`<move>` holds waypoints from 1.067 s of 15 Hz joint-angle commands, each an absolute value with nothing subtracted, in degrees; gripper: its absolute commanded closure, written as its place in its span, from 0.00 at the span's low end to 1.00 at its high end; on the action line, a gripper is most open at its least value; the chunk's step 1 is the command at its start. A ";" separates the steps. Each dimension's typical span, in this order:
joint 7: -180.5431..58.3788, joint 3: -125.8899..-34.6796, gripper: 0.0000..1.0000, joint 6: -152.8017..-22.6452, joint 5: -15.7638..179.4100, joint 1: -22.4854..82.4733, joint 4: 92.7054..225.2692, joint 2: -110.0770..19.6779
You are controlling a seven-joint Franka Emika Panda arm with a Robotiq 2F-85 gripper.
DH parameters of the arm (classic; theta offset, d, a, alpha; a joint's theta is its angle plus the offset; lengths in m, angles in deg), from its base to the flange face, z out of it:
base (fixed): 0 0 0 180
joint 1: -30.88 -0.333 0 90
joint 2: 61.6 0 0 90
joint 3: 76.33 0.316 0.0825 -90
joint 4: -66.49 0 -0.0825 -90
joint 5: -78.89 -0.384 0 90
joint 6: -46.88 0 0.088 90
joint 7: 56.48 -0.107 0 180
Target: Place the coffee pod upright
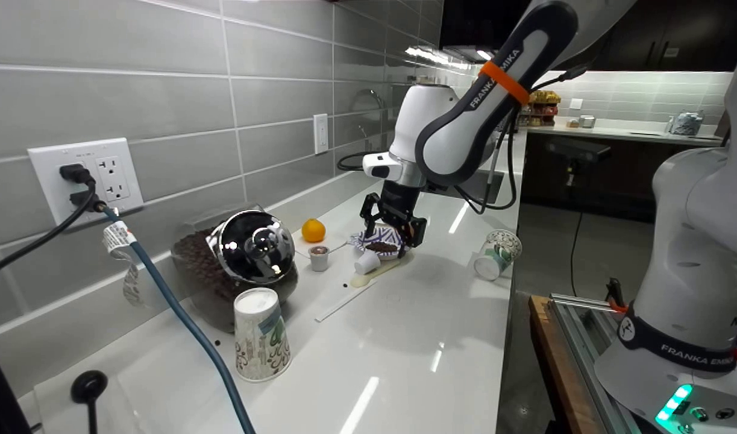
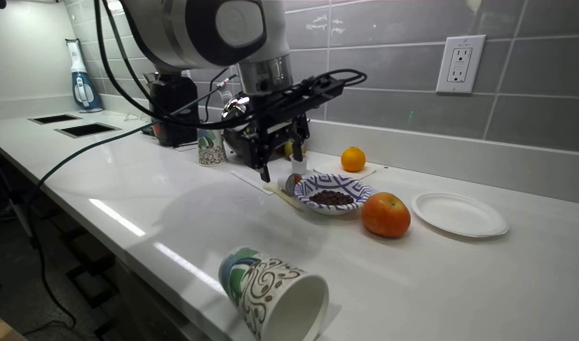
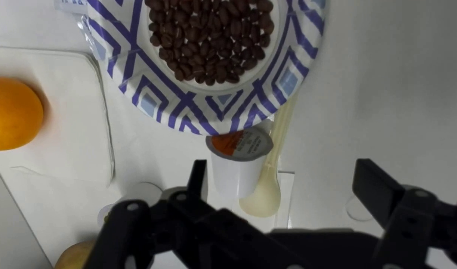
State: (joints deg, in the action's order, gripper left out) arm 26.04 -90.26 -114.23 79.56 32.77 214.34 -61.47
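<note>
Gripper (image 3: 282,175) is matte black and blocky, and on my feed its fingers stand well apart above the counter (image 1: 428,325). Along its back edge runs a glossy gray tile wall (image 1: 290,54), and the counter itself is slick white with bright light streaks across it. Next size down, there's a clear jar (image 1: 202,295) with a domed, mirror-shiny cap (image 1: 257,247). Then a thin white plate (image 2: 459,215), and a bowl (image 3: 221,112) with purple zigzags around its rim, smooth brown beans (image 3: 213,41) covering the bottom. One swirl-printed cup (image 2: 261,289) lies on its side; the second cup (image 1: 263,337) stands base-up beside the jar. Add a shiny red apple (image 2: 386,215), a pale spoon (image 3: 267,183) (wood or plastic, I can't tell) and a round orange ball (image 2: 353,159).

Okay, the pod (image 3: 237,168): smooth white tapered body, gray lip, flat round lid split orange and gray, print too small for me to read. It's lying on its side on the counter, lid end at the bowl's rim, body right alongside the spoon. Whether it touches either, I can't tell.
</note>
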 commanded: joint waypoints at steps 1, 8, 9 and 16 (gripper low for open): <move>32.75 -86.94 0.00 -116.90 73.13 35.30 211.87 -58.02; 35.00 -87.78 0.00 -116.34 68.91 34.53 210.60 -56.66; 36.14 -87.57 0.00 -115.97 67.19 34.55 210.17 -56.25; 39.22 -85.99 0.00 -115.62 62.41 35.01 207.83 -54.07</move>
